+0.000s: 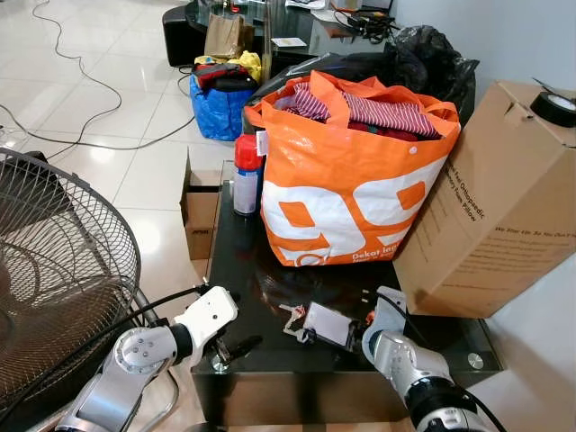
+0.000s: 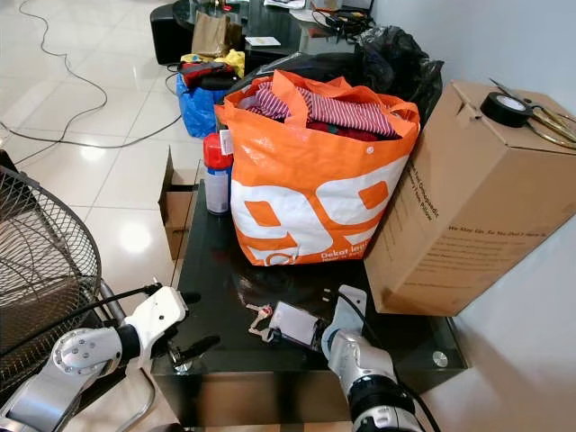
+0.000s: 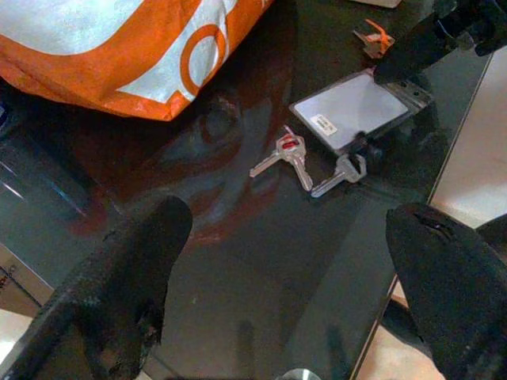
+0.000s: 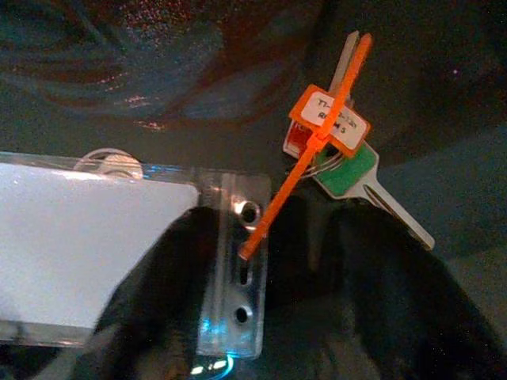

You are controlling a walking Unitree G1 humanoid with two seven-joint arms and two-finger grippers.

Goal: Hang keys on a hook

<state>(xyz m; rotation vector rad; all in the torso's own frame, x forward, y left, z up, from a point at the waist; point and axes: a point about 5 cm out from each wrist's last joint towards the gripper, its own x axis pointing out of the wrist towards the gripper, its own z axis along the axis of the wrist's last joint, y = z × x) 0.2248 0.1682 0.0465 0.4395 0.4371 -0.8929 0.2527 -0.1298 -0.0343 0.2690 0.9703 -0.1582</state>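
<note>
- Early stage, by the look of it: keys (image 3: 289,152) lying flat on the black glass table (image 1: 270,369), near its front edge, not yet lifted.
- Joined to a clear card holder (image 1: 327,323) just beside them; a second bunch with an orange tag (image 4: 331,119) at the holder's other end, also flat on the glass.
- Right gripper (image 4: 277,261) down at the holder's slotted plastic end, near the front right corner; fingers (image 4: 162,277) either side of that end, touching or nearly so; closed grip or not, cannot tell.
- Left gripper (image 3: 289,269) hovering over the front left part of the table, jaws wide apart, nothing between them, keys a little ahead of the tips.
- No hook to be made out among the orange bag (image 1: 351,180), spray can (image 1: 247,174) at the table's back left, and cardboard box (image 1: 495,198) at its right edge.
- Left to do, judging from this: secure the bunch, lift it clear, find a hook, hang it. Nearly everything.
</note>
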